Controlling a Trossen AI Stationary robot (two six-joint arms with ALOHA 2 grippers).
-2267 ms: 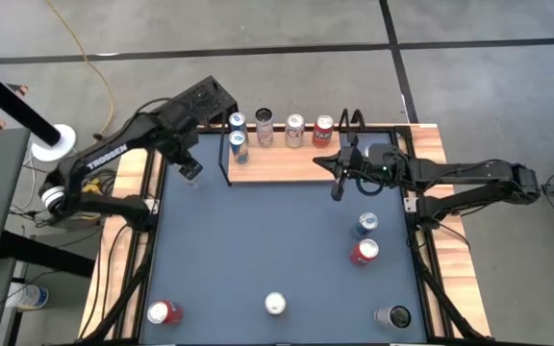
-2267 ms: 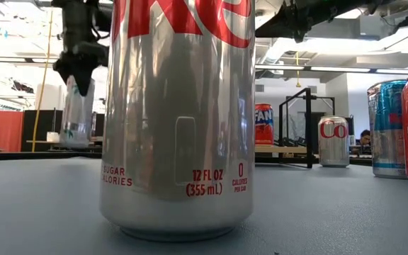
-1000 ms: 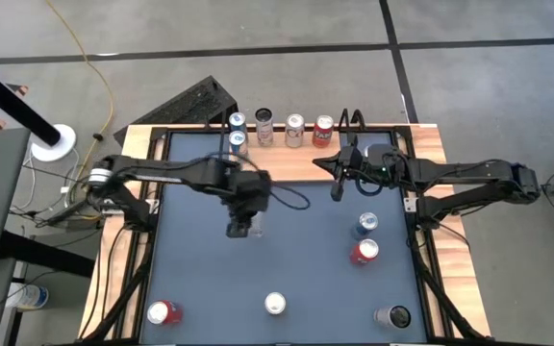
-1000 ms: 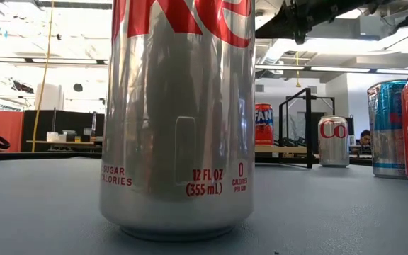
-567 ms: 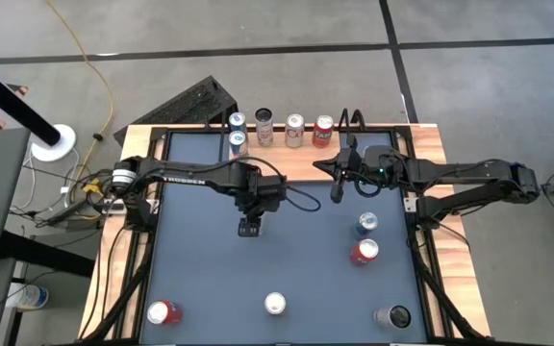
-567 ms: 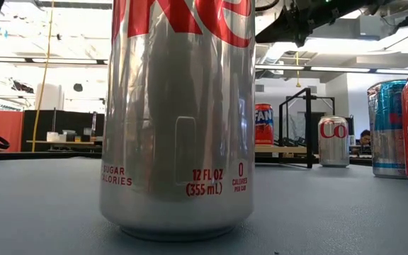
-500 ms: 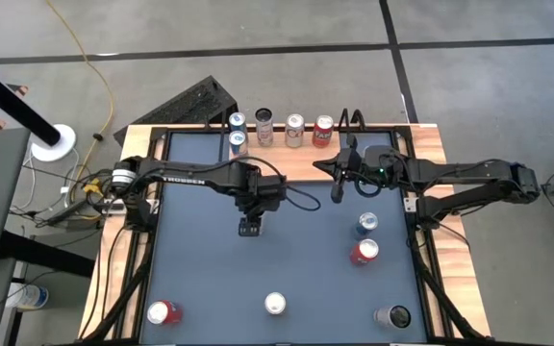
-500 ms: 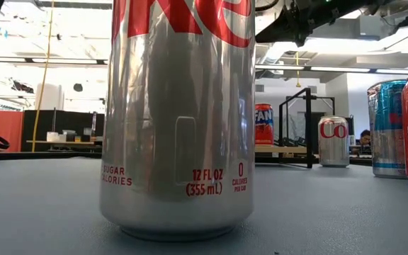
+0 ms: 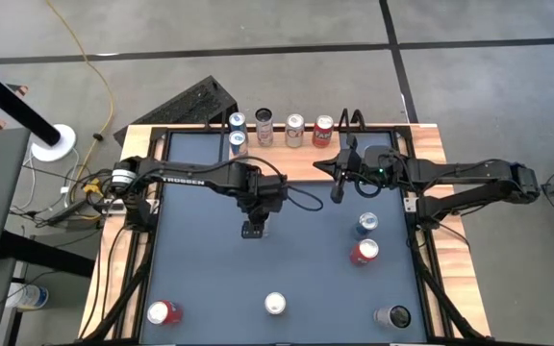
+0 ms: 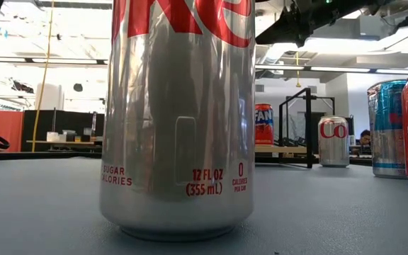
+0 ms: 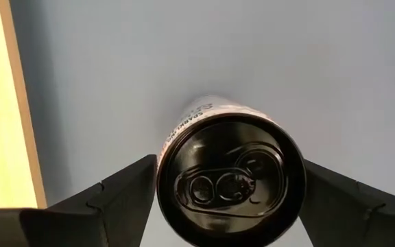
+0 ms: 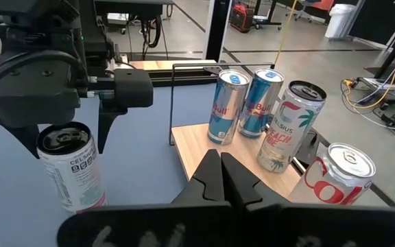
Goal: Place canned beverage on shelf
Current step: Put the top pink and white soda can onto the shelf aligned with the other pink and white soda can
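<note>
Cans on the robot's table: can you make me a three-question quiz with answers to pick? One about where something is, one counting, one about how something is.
1. Where is the black-topped can?
A. On the floor
B. At the left gripper, over the middle of the table
C. Stacked on a red can

2. How many cans stand on the shelf?
A. Two
B. Five
C. Nine

3. How is the right gripper?
A. Wide open
B. Shut on a red can
C. Shut, holding nothing

Answers:
1. B, since the left wrist view looks straight down on its top and the high view puts that gripper mid-table.
2. B, since the high view shows five can tops along the board.
3. C, since the right wrist view shows the fingers pressed together with nothing between them.
</note>
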